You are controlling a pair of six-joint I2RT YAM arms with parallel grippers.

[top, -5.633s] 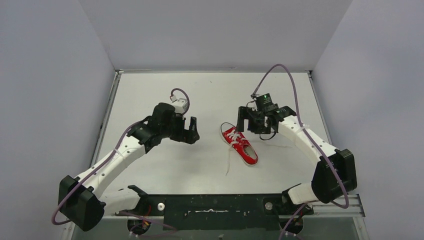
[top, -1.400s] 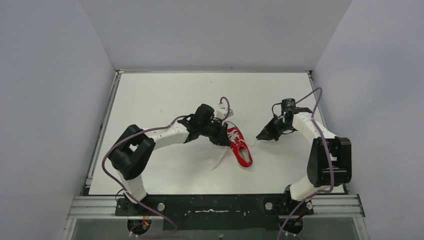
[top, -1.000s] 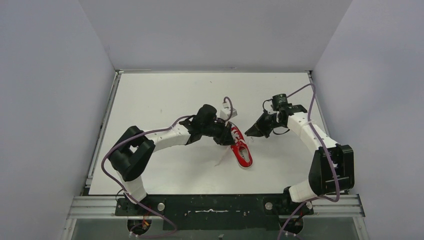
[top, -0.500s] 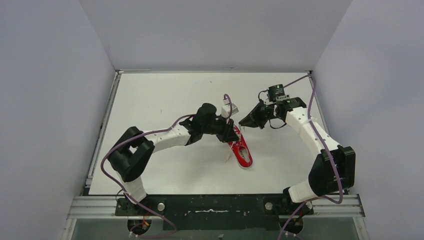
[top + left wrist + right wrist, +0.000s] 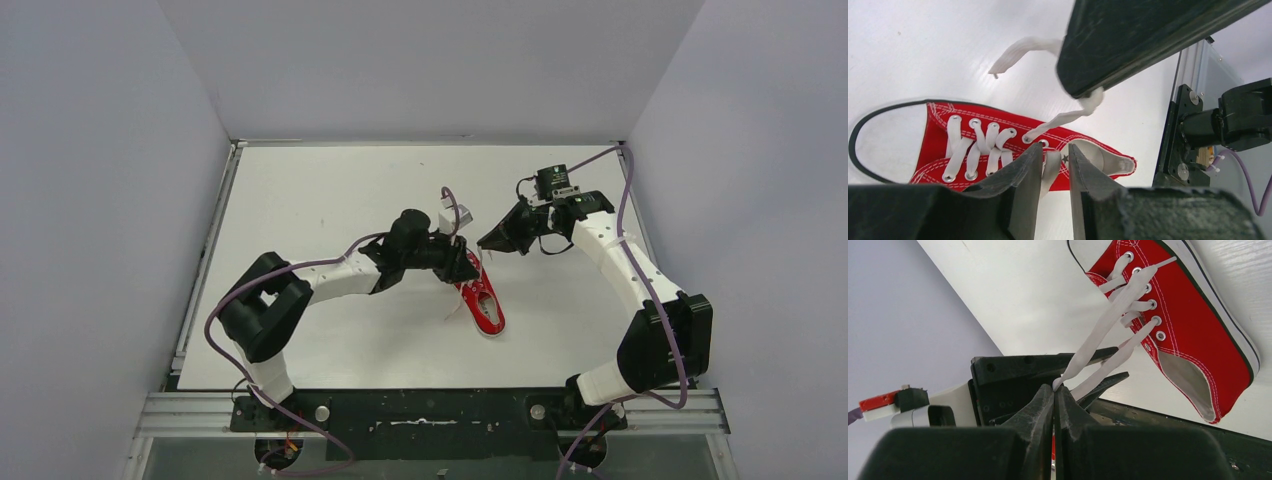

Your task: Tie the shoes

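The red sneaker (image 5: 482, 303) lies flat on the white desk (image 5: 330, 190), a little right of centre. Its toe points away from the arm bases and its heel toward them, and the pale insole (image 5: 1188, 385) is open to view. Both arms reach in over the toe half, the left from the left side and the right from the far right.

On my right wrist camera the right jaws are clenched on the first lace (image 5: 1120, 352). The right fingers (image 5: 1035, 435) are nearly shut, with the lace between them. The lace climbs straight from a top eyelet to the pinch, lifted clear of the shoe. Its loose tail (image 5: 1018, 49) curls out past the finger, as the left wrist camera shows.

The left jaws sit low beside the sneaker, level with the top eyelets. The left fingers (image 5: 1018, 195) stand close together with only a narrow slot between them, and the second lace (image 5: 1050, 167) passes through that slot. I cannot tell whether they actually press on it or merely straddle it. From overhead, a length of white lace trails on the desk just left of the heel.
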